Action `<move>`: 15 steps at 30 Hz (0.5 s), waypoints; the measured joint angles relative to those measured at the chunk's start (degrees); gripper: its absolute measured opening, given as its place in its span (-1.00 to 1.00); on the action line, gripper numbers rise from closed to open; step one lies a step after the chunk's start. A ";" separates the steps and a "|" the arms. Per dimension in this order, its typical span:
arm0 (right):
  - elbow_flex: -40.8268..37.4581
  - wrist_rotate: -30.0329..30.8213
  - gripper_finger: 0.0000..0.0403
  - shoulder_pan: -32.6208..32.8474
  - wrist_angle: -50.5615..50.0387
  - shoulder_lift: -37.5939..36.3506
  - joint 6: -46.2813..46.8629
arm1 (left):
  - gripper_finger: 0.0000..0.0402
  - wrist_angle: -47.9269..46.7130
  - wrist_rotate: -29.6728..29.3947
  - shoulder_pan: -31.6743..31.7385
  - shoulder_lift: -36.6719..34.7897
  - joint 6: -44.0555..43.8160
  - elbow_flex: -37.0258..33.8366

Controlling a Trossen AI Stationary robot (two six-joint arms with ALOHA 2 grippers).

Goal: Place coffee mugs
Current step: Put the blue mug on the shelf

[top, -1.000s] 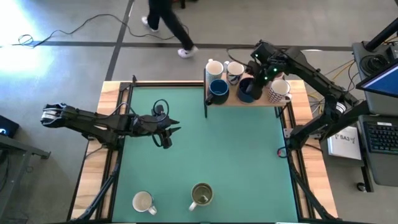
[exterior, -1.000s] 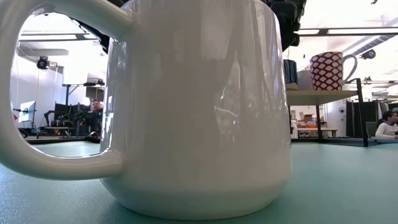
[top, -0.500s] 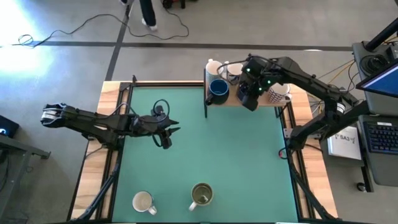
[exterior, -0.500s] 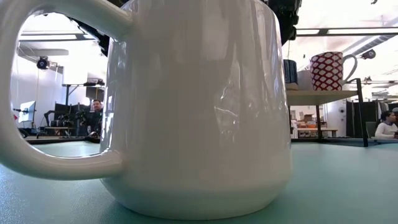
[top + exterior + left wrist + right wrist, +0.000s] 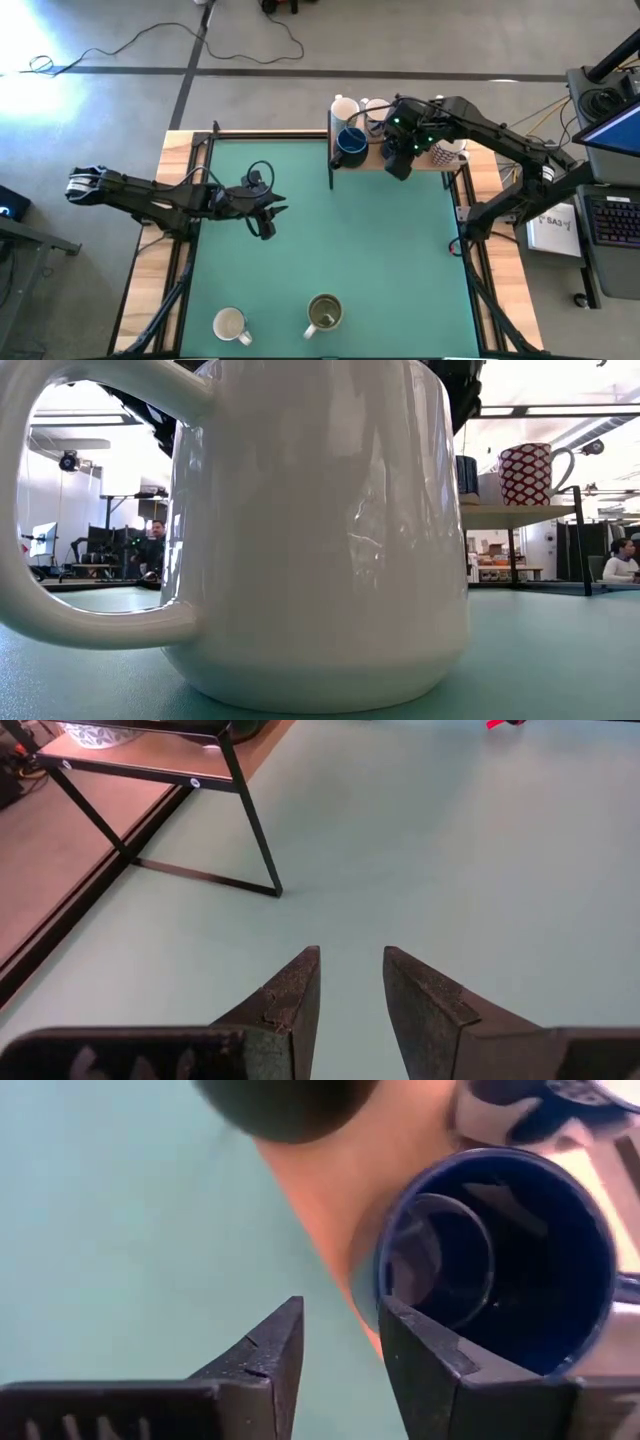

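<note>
On a small wooden shelf [image 5: 372,160] at the table's far right stand two white mugs [image 5: 343,107], a navy mug [image 5: 350,143] and a red-patterned mug [image 5: 450,150]. My right gripper [image 5: 340,1315] hovers open over the shelf's near edge, pointing steeply down, both fingers beside a second navy mug [image 5: 500,1250] that rests upright on the shelf. A white mug [image 5: 230,325] and an olive mug [image 5: 324,313] stand near the table's near edge. My left gripper [image 5: 350,965] waits open over the green mat, left of centre [image 5: 268,212]. My right gripper has one finger [image 5: 425,1350] right beside the outer wall of the second navy mug at its rim [image 5: 385,1270], coming from above. Whether the finger touches the wall I cannot tell. Nothing lies between the two fingers.
The shelf's black legs [image 5: 250,830] stand on the mat's far part. A dark round thing [image 5: 285,1100] shows just beyond my right fingers. A white mug [image 5: 300,530] fills the low view. The mat's middle [image 5: 380,260] is bare. People sit in the room behind.
My right gripper has swung from over the shelf's far right part toward the table's left and near edges, and now hangs over the shelf's near edge by the second navy mug. A person walking beyond the far edge has left the view.
</note>
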 joint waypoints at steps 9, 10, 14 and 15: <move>-0.04 2.52 -0.38 0.02 0.68 3.29 4.98 | -0.53 0.11 -0.02 0.00 0.00 0.23 0.00; -0.04 3.52 -0.39 0.02 0.70 3.92 4.67 | -0.53 0.11 -0.02 0.00 0.00 0.23 0.00; -0.09 7.45 -0.40 0.02 0.70 5.72 2.83 | -0.53 0.10 -0.03 0.00 0.00 0.23 0.00; -0.09 7.49 -0.40 0.02 0.68 5.98 2.59 | -0.53 0.11 -0.03 0.00 0.00 0.23 0.00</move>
